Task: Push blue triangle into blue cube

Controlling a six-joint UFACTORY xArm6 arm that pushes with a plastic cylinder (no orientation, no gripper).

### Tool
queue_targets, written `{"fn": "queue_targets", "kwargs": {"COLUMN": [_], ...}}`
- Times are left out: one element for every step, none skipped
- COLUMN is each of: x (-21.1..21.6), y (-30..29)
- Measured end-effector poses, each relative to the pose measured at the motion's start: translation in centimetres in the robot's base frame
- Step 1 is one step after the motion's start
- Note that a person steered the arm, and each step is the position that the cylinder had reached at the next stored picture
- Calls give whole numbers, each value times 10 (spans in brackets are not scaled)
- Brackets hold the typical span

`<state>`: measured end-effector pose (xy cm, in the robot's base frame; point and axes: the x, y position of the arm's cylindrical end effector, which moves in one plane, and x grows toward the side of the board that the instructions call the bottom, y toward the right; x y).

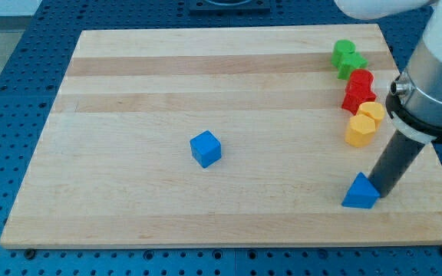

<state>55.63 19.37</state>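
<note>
Blue triangle (360, 192) near the table's (129, 92) bottom-right corner looks light and slippery; you've no pincer, just my tip (377, 195) touching its right face, blue cube (205, 149) mid-table.

Looks like a robotics lab bench from where I'm driving. A pale wooden board (206, 92) lies flat on a blue perforated mounting plate (6, 92) with a regular grid of holes, which shows past the board at the view's left, right and bottom edges. Over the board's right side hangs my arm's grey and white housing (436, 77), and toy-like coloured blocks (355, 84) sit on the board there, so test rig, not a home.
</note>
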Motion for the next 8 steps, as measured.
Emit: {"fn": "queue_targets", "kwargs": {"x": [2, 15, 17, 11, 5, 5, 5, 5], "y": [4, 5, -4, -27, -55, -83, -107, -106]}}
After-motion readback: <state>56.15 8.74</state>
